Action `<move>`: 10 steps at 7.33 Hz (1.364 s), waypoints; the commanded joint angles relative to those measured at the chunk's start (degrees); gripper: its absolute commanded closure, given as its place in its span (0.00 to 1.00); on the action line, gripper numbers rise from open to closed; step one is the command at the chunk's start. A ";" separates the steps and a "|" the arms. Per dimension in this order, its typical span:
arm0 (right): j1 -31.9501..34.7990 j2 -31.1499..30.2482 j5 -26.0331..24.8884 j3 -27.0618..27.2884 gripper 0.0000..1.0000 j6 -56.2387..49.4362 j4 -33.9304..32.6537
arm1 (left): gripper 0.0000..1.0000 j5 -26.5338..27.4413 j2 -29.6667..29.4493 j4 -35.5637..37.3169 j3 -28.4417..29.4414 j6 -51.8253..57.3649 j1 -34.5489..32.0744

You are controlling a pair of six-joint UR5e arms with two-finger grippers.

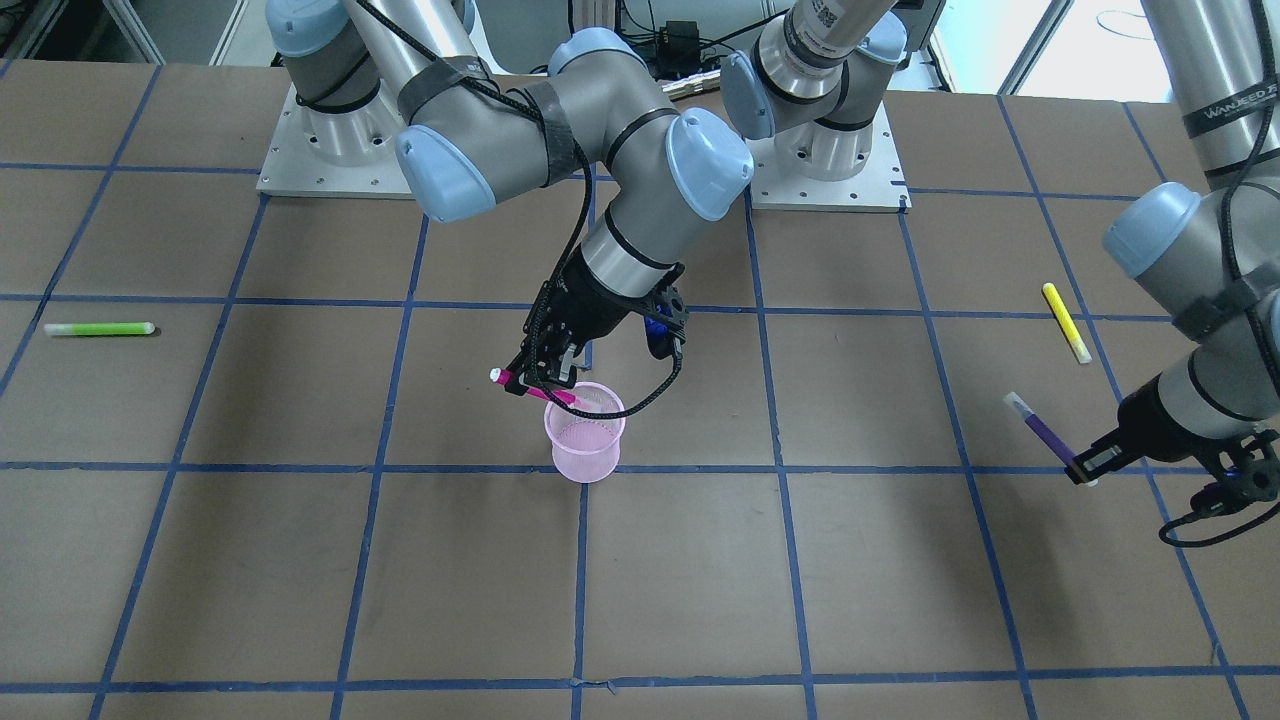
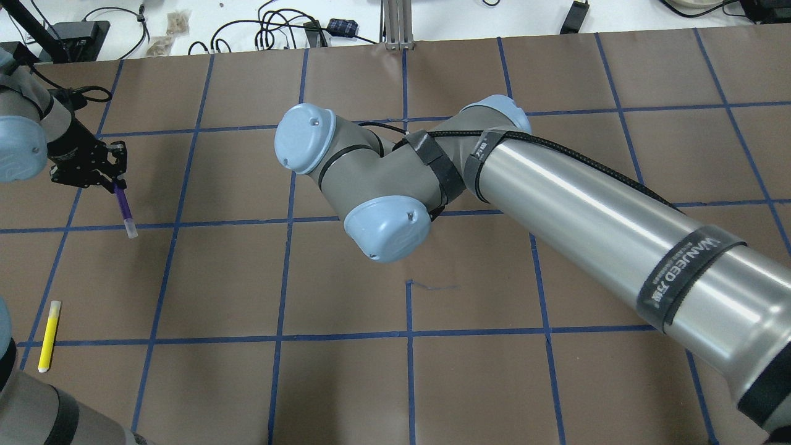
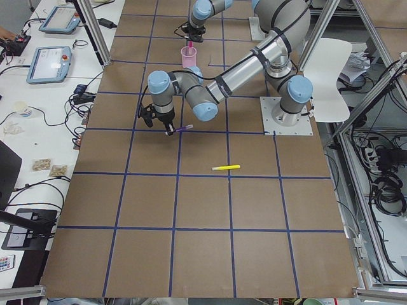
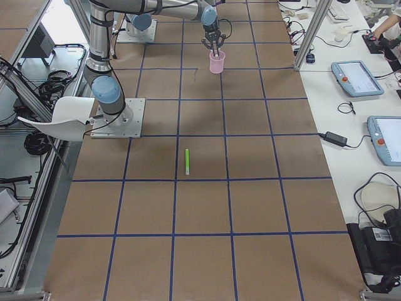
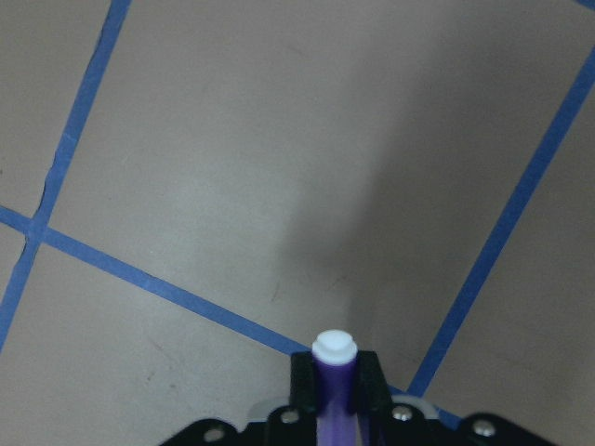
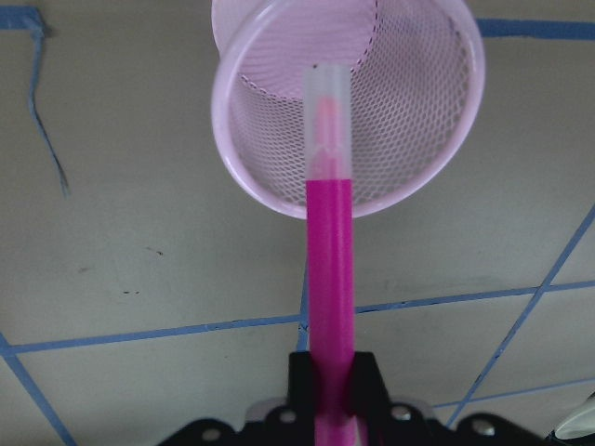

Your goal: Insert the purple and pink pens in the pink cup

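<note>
The pink mesh cup (image 1: 586,452) stands upright near the table's middle. My right gripper (image 1: 545,385) is shut on the pink pen (image 1: 530,386) and holds it tilted just above the cup. In the right wrist view the pen (image 6: 330,251) points its clear-capped tip over the cup's opening (image 6: 414,111). My left gripper (image 1: 1085,470) is shut on one end of the purple pen (image 1: 1045,432) and holds it above the table, far from the cup. The overhead view also shows the purple pen (image 2: 125,209) below that gripper (image 2: 114,182). There my right arm hides the cup.
A yellow pen (image 1: 1066,322) lies on the table near my left arm; it also shows in the overhead view (image 2: 49,335). A green pen (image 1: 99,328) lies far out on my right side. Blue tape lines grid the brown table.
</note>
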 commanded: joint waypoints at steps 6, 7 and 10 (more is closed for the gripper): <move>0.29 2.95 0.27 -3.15 0.70 0.15 -0.21 | 1.00 -0.37 0.16 0.70 0.24 0.00 -0.44; 0.38 2.95 0.35 -3.15 0.46 0.32 -0.12 | 1.00 -0.38 0.68 0.88 0.59 0.09 -0.44; -0.66 1.73 0.88 -3.77 0.33 0.15 0.14 | 1.00 -3.54 1.64 2.45 2.09 -0.70 -4.28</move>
